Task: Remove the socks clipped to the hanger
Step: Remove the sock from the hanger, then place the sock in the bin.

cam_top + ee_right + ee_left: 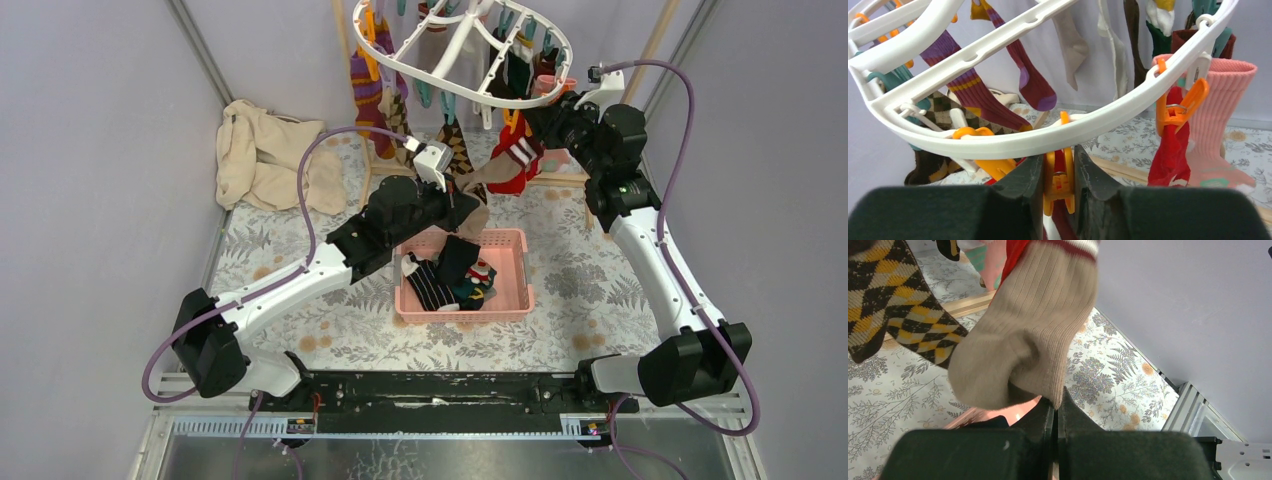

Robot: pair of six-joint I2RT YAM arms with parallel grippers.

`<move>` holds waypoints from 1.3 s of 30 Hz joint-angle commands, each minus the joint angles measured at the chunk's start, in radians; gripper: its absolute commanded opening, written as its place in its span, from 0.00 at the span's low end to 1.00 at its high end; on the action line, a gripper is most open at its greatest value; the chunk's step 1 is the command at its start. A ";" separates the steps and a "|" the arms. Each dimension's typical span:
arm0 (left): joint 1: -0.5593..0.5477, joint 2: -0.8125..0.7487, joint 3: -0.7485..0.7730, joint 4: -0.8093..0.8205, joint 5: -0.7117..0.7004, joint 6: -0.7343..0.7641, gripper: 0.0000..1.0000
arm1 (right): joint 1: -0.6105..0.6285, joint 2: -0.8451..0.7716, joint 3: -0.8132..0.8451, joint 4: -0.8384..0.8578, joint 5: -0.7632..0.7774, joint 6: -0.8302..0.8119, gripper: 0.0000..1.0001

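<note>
Floral-print table (590, 280) under pale lilac walls, and nearest the arm bases the pink basket (465, 314) is sitting mid-table with a few loose socks (445, 280) lying inside. Just over its far edge the left gripper (1057, 400) is clenching hard on the toe of a beige sock (1028, 340), jaws pressed together with the fabric bunching between them. A brown argyle sock (893, 310) is dangling beside it. Farther back and to the right, the right gripper (1058, 157) is squeezing an orange clip (1058, 182) under the near rim of the white hanger (1048, 137). The hanger is hanging high at the far side, with a red sock (1170, 155) and a pink sock (1218, 110) clipped along its right.
</note>
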 commanded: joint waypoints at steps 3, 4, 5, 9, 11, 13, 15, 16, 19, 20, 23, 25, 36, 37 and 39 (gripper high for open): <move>0.008 0.005 -0.012 0.033 0.005 -0.001 0.00 | 0.007 -0.034 0.047 0.023 0.047 -0.026 0.09; 0.008 0.004 -0.015 0.033 0.007 -0.003 0.00 | 0.008 -0.035 0.047 0.020 0.049 -0.028 0.09; 0.008 0.004 -0.018 0.033 0.011 -0.006 0.00 | 0.007 -0.036 0.047 0.019 0.048 -0.030 0.08; 0.009 0.001 -0.027 0.019 0.029 -0.013 0.00 | 0.007 -0.037 0.047 0.017 0.041 -0.031 0.08; 0.009 0.002 -0.030 -0.006 0.046 -0.015 0.00 | 0.007 -0.038 0.046 0.017 0.037 -0.031 0.08; 0.008 -0.003 -0.042 -0.036 0.063 -0.015 0.00 | 0.007 -0.040 0.043 0.016 0.032 -0.028 0.08; 0.009 -0.015 -0.070 -0.052 0.076 -0.024 0.00 | 0.007 -0.043 0.041 0.015 0.022 -0.030 0.08; 0.008 -0.019 -0.085 -0.058 0.084 -0.031 0.00 | 0.007 -0.046 0.039 0.015 0.022 -0.030 0.08; 0.007 -0.029 -0.139 -0.066 0.113 -0.052 0.01 | 0.007 -0.053 0.030 0.017 0.020 -0.030 0.08; 0.007 -0.030 -0.159 -0.066 0.118 -0.058 0.06 | 0.007 -0.055 0.028 0.016 0.019 -0.030 0.08; 0.007 -0.025 -0.207 -0.065 0.128 -0.067 0.32 | 0.007 -0.058 0.024 0.014 0.020 -0.032 0.08; 0.007 -0.021 -0.225 -0.066 0.123 -0.071 0.45 | 0.007 -0.058 0.026 0.014 0.018 -0.030 0.08; 0.008 0.010 -0.218 -0.087 0.087 -0.062 0.68 | 0.007 -0.052 0.026 0.003 -0.002 -0.025 0.12; 0.007 0.009 -0.211 -0.087 0.081 -0.061 0.73 | 0.007 -0.054 0.022 0.003 -0.005 -0.024 0.12; 0.007 0.010 -0.181 -0.093 0.063 -0.057 0.94 | 0.007 -0.058 0.016 0.005 -0.007 -0.025 0.13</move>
